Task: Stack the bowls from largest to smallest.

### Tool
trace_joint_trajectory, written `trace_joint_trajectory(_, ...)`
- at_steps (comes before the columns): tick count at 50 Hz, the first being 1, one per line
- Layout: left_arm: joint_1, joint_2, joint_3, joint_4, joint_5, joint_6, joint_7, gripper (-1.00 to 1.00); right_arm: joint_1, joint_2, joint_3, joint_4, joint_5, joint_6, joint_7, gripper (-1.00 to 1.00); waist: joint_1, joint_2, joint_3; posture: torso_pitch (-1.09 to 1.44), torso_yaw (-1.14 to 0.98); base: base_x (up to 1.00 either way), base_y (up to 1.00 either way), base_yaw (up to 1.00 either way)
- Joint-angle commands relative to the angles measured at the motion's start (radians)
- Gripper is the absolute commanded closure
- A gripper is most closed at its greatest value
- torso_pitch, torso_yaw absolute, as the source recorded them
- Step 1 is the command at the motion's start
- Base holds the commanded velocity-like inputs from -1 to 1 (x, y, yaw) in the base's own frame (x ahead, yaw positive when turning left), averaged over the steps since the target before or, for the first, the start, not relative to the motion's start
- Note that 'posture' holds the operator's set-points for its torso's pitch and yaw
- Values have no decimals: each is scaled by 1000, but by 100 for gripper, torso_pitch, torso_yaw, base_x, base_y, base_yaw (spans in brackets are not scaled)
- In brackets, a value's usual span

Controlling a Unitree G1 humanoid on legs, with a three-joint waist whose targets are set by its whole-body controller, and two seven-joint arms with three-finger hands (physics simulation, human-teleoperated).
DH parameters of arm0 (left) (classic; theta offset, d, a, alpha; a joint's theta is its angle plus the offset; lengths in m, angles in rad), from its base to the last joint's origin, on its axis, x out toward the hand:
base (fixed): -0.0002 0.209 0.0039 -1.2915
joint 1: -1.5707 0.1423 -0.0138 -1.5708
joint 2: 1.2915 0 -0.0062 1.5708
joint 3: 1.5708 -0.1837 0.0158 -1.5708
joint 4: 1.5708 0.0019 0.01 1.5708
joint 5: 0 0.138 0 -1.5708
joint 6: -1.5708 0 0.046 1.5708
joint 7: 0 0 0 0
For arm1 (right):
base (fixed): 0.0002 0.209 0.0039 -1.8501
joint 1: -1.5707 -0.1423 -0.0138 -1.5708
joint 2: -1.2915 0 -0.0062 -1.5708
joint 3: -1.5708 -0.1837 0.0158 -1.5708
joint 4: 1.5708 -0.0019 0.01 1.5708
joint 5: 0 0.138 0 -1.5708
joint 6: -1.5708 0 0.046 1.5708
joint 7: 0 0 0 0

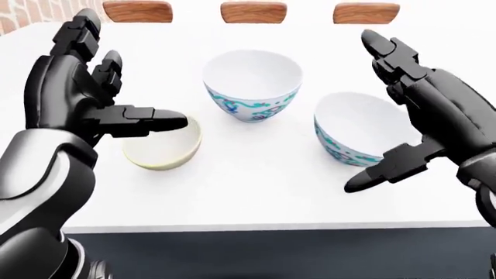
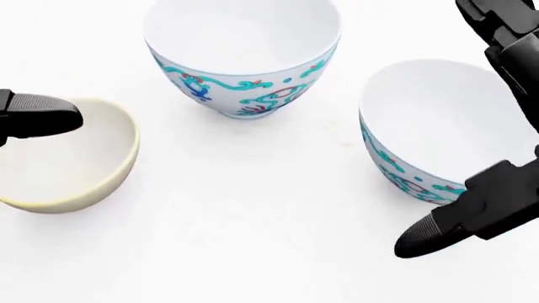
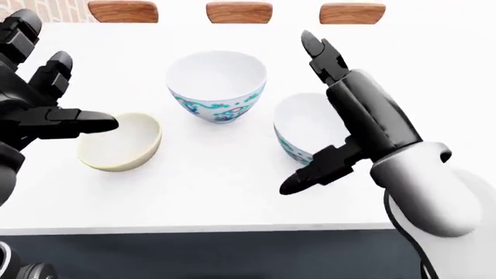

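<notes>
Three bowls stand on the white table (image 1: 256, 192). The large bowl (image 1: 252, 84), white with a turquoise pattern, is in the middle toward the top. A medium bowl (image 1: 353, 125) with the same pattern stands to its lower right. The small cream bowl (image 1: 161, 148) is at the left. My right hand (image 1: 364, 110) is open around the medium bowl: its fingers (image 1: 388, 55) rise past the bowl's top side, and its thumb (image 2: 455, 221) lies below the bowl's near wall. My left hand (image 1: 128, 87) is open, its thumb (image 1: 155, 122) over the cream bowl's rim.
Three wooden chair backs (image 1: 253, 11) line the table's top edge in the eye views. A brick wall (image 1: 23, 14) shows at top left. The table's near edge (image 1: 248, 224) runs along the bottom, with dark floor below it.
</notes>
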Motion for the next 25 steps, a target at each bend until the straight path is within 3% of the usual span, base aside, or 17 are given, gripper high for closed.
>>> trace_joint_trajectory(1, -27, 13, 14, -18, 5, -31, -1, -100, -13, -27, -8, -3, -131, -43, 46, -100, 0, 3, -24, 0, 0, 0, 0, 0)
trace_joint_trajectory(8, -25, 13, 15, -15, 8, -36, -5, -100, 35, -34, 113, -3, -487, -69, 257, -100, -3, 6, -23, 0, 0, 0, 0, 0)
trace_joint_trajectory(16, -27, 11, 9, -15, 13, -36, -6, -100, 105, 98, 203, 75, -1038, -198, 615, -100, -7, 13, -27, 0, 0, 0, 0, 0)
trace_joint_trajectory(19, -26, 11, 12, -17, 12, -34, -6, -100, 121, 236, 177, 137, -1283, -330, 796, -100, -10, 18, -28, 0, 0, 0, 0, 0)
trace_joint_trajectory(21, -25, 9, 10, -16, 15, -35, -7, -100, 141, 356, 130, 176, -1416, -455, 898, -100, -13, 23, -29, 0, 0, 0, 0, 0)
trace_joint_trajectory(25, -16, 3, 8, -11, 24, -47, -13, -100, 165, 539, 37, 226, -1547, -668, 984, -100, -14, 33, -32, 0, 0, 0, 0, 0)
